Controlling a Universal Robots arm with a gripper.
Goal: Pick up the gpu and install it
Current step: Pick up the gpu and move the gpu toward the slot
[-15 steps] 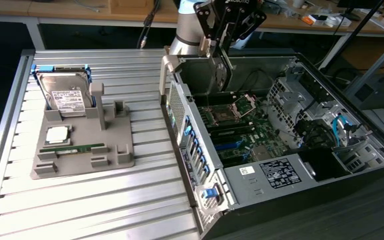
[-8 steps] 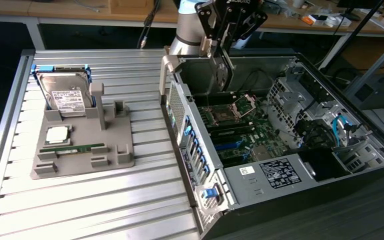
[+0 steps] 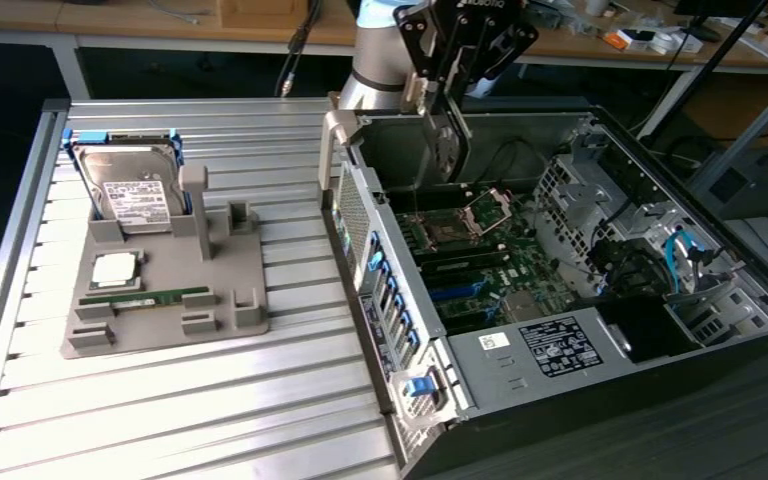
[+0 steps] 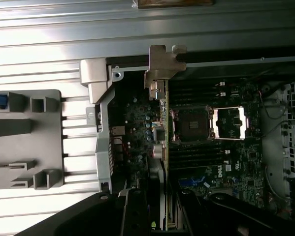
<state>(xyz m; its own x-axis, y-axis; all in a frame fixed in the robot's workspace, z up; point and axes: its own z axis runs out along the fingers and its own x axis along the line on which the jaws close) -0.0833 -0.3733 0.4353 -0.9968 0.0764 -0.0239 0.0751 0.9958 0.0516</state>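
The tool [image 3: 446, 100] is clenched on the gpu [image 3: 451, 148]: one card, hanging edge-down over the far end of the one open computer case [image 3: 357, 240], above the motherboard [image 3: 471, 250]. It looks thin, stiff and light, but fragile. It is best gripped by the bare board edges, clear of components. Its silver bracket [image 4: 162, 61] sits at the end by the case wall. Out on the exterior view's left, the bench [image 3: 157, 400] carries one grey tray [image 3: 237, 300] holding one hard drive [image 3: 131, 190], one memory stick [image 3: 144, 297] and one processor chip [image 3: 115, 267].
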